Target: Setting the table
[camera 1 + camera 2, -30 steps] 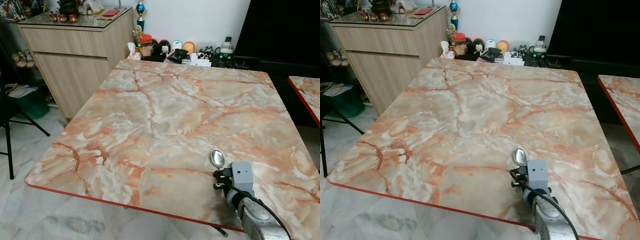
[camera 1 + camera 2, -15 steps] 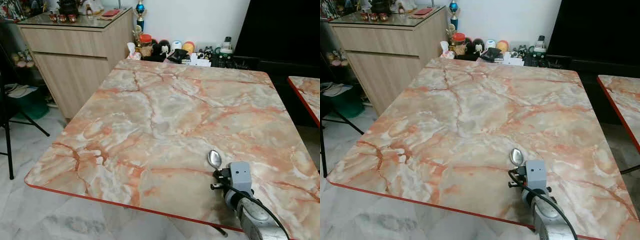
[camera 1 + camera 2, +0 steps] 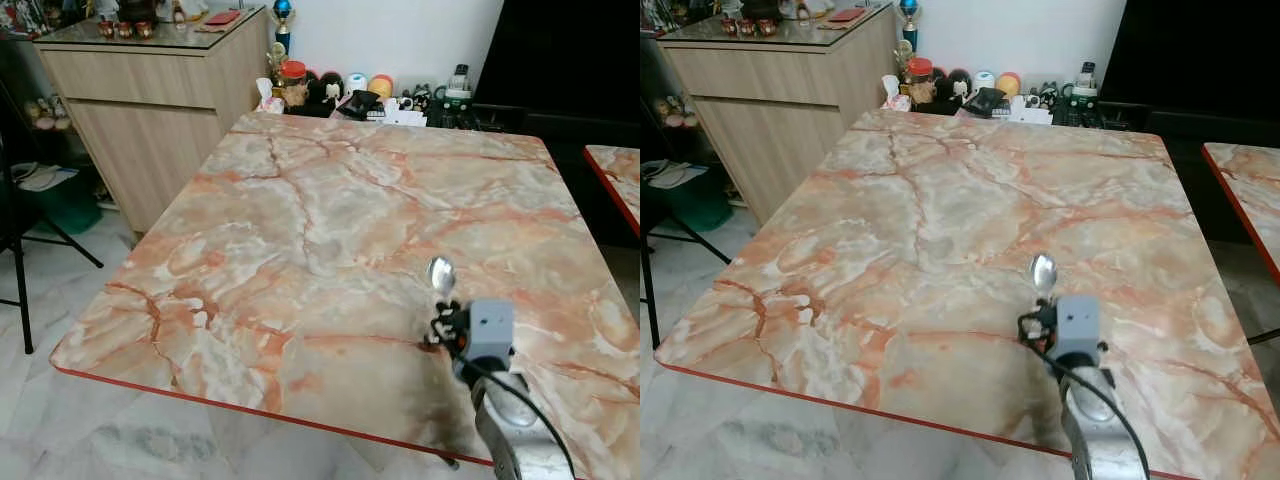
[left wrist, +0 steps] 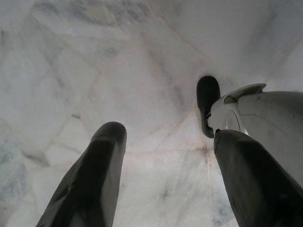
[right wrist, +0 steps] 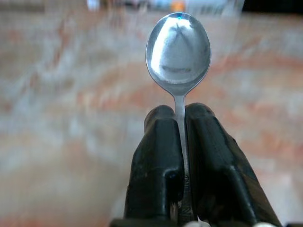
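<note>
The right gripper (image 5: 179, 142) pinches the spoon (image 5: 178, 53) by its handle, bowl jutting past the fingertips above the marble table (image 3: 300, 230). The left gripper (image 4: 165, 175) hangs spread apart over the floor

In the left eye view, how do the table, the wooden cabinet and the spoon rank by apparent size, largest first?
1. Table, by far the largest.
2. Cabinet; it stands farther away, so its true size is unsure.
3. Spoon, held in the right hand, the smallest.
</note>
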You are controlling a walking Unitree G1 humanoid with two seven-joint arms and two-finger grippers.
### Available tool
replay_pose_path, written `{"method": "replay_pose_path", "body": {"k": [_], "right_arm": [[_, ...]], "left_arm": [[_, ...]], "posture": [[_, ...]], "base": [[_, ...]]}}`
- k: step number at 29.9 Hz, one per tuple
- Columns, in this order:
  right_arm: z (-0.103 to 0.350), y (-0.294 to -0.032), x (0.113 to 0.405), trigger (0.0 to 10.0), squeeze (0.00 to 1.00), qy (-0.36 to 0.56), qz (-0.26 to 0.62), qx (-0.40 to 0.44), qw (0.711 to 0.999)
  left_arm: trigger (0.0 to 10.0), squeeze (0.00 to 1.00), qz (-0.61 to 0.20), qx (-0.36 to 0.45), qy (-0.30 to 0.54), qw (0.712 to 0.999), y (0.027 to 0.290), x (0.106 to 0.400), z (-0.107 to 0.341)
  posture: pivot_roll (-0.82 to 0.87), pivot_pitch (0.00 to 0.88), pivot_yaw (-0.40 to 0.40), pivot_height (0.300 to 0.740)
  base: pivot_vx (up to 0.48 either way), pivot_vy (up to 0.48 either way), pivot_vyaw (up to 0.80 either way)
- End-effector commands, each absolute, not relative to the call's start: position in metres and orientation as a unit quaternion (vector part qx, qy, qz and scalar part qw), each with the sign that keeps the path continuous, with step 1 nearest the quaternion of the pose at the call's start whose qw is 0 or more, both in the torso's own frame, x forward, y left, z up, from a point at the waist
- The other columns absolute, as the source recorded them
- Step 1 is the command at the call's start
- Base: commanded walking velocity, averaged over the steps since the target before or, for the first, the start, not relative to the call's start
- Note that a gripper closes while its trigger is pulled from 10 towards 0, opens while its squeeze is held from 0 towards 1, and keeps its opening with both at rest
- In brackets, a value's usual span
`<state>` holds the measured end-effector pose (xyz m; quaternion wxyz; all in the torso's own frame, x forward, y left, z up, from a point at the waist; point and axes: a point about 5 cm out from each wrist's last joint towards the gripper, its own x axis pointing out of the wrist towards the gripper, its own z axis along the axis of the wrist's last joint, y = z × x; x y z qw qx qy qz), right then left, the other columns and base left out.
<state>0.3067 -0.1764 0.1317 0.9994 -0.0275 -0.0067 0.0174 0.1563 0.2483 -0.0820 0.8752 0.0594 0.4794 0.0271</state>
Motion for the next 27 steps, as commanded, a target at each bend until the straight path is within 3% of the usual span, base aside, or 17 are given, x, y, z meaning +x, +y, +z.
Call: {"method": "replay_pose_path", "body": {"k": [1, 12, 20, 27], "right_arm": [[0.147, -0.176, 0.307, 10.0, 0.00, -0.049, 0.017, -0.027, 0.998], [0.162, -0.175, 0.308, 10.0, 0.00, -0.104, 0.016, -0.027, 0.994], [0.165, -0.182, 0.309, 10.0, 0.00, -0.119, -0.005, -0.028, 0.992], [0.175, -0.178, 0.309, 10.0, 0.00, -0.150, -0.004, -0.029, 0.988]], "left_arm": [[10.0, 0.00, 0.023, 0.069, 0.482, 0.873, 0.249, 0.154, -0.083], [10.0, 0.00, 0.012, 0.078, 0.481, 0.873, 0.246, 0.156, -0.083], [10.0, 0.00, 0.009, 0.090, 0.482, 0.871, 0.248, 0.157, -0.082], [10.0, 0.00, 0.007, 0.092, 0.484, 0.870, 0.249, 0.155, -0.082]], "posture": [[-0.01, 0.100, 0.012, 0.740], [-0.01, 0.081, 0.006, 0.740], [-0.02, 0.072, 0.008, 0.740], [-0.03, 0.062, 0.012, 0.740]], "base": [[0.000, 0.000, 0.00], [0.000, -0.023, 0.00], [0.000, -0.425, -0.78], [0.000, -0.480, 0.00]]}}
